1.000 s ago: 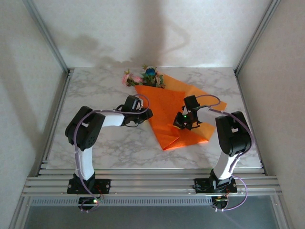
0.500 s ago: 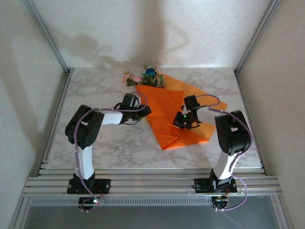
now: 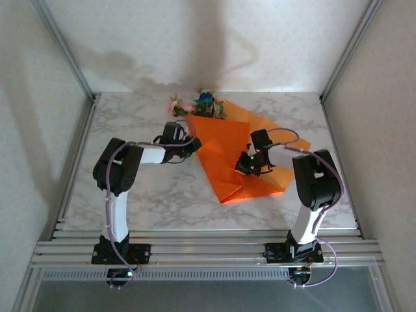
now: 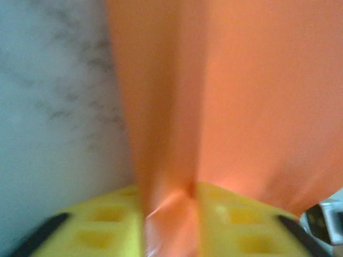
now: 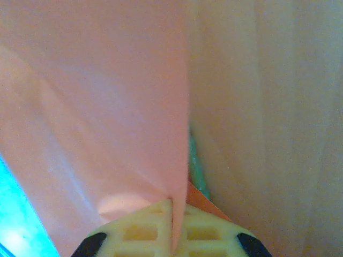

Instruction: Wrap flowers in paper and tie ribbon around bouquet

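The orange paper lies folded over the flowers' stems in the top view. Pink and blue blooms stick out at its far end. My left gripper is at the paper's left edge. In the left wrist view its yellow fingers are part-open around a bunched fold of the paper. My right gripper sits over the paper's middle. It pinches a thin raised flap between its fingers, with a green stem just behind. The ribbon is out of view.
The marble table has bare room on the left and at the front. Metal frame posts and pale walls close in both sides. A rail runs along the near edge.
My left gripper has moved left and away from the arm bases, sliding along the paper's left edge. The right gripper has stayed put.
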`<state>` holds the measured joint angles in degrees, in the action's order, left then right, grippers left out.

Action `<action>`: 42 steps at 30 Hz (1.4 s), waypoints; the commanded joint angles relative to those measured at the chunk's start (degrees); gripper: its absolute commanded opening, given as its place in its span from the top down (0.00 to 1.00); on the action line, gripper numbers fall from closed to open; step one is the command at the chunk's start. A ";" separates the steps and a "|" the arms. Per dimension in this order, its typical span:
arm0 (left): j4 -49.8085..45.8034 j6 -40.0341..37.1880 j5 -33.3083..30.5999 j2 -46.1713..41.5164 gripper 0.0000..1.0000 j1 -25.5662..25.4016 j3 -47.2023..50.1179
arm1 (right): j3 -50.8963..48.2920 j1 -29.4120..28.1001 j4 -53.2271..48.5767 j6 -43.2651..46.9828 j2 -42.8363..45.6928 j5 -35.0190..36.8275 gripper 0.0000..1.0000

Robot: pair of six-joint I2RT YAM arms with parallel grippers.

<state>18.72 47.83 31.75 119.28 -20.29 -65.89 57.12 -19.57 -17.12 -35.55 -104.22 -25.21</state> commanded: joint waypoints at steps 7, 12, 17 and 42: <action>0.11 0.48 -0.77 6.90 1.00 4.32 -9.48 | 0.13 0.42 -4.84 1.71 -4.75 3.27 1.00; 0.70 1.67 -0.71 7.67 0.91 5.87 -10.93 | 0.97 0.41 -5.05 1.71 -5.68 2.92 1.00; 0.53 2.07 -0.64 9.87 0.61 6.58 -14.09 | 1.66 0.41 -5.14 1.69 -6.15 2.68 1.00; -2.55 1.44 0.04 11.44 0.51 9.06 -19.39 | 2.82 0.41 -5.74 1.49 -6.65 2.00 1.00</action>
<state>18.65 51.20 33.54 133.78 -11.51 -86.87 60.99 -19.35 -18.65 -34.68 -107.39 -27.27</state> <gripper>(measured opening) 0.357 0.058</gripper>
